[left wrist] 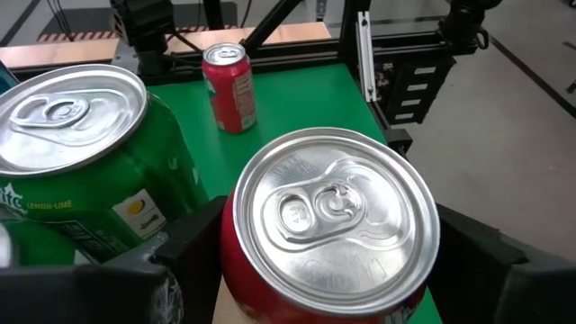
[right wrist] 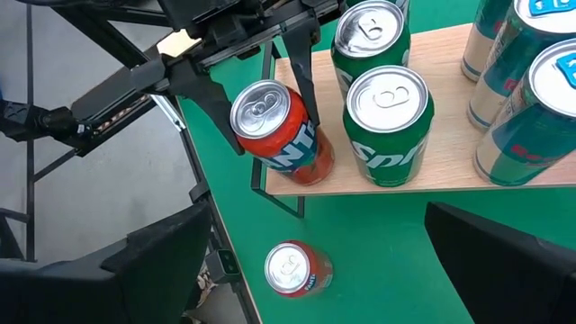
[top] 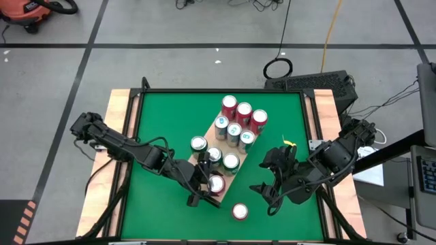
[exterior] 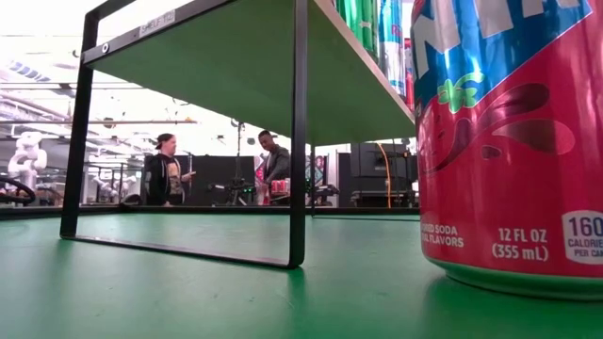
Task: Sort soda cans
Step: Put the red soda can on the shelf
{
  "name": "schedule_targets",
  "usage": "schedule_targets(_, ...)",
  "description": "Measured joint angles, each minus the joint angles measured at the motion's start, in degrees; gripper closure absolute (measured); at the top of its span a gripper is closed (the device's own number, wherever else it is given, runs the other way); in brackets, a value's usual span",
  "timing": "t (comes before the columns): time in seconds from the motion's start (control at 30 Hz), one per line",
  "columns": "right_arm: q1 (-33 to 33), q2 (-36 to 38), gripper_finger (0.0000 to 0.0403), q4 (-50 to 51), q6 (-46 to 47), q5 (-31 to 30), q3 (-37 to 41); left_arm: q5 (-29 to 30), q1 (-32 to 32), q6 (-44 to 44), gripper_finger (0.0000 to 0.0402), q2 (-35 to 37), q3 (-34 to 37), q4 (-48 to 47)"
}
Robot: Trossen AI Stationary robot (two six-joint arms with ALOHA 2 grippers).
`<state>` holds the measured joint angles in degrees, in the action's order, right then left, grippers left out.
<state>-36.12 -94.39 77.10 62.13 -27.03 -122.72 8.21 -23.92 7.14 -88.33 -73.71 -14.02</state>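
The left tool [top: 206,188] pinches a red can [right wrist: 274,132] by its sides at the near corner of the light wooden board [right wrist: 432,171], about six o'clock from the desk's centre. In the right wrist view that can leans, tilted off upright, its base at the board's edge. Judged from this, the step in hand is setting this red can down on the board's near corner and letting it go, and doing it well means standing it upright and steady before opening the fingers without any sideways knock, since a green can [right wrist: 389,121] stands just beside it and a second green can [right wrist: 369,34] sits close behind.

The right tool [top: 267,194] hovers with its fingers spread wide at about four o'clock, over bare green desk [top: 157,122]. A lone red can [top: 240,211] stands off the board, near the desk's front edge between the two arms; a sensible goal is beside it.

Farther back, around twelve o'clock on the board, red cans [top: 244,112] and teal cans [top: 231,131] cluster tightly.
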Motion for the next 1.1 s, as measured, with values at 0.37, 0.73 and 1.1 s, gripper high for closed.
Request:
schedule_targets(0.37, -0.02, 0.00, 0.0003, 0.00, 0.02, 0.00, 0.00, 0.81, 0.00, -1.86, 0.0062, 0.15, 0.00, 0.45)
schedule_targets(0.73, -0.01, 0.00, 0.0003, 0.00, 0.20, -0.04, 0.00, 0.80, -0.08, -1.87, 0.0059, 0.15, 0.00, 0.37)
schedule_targets(1.1, -0.01, 0.00, 0.0003, 0.00, 0.20, -0.11, 0.00, 0.74, -0.24, -1.70, 0.0059, 1.13, 0.00, -0.05)
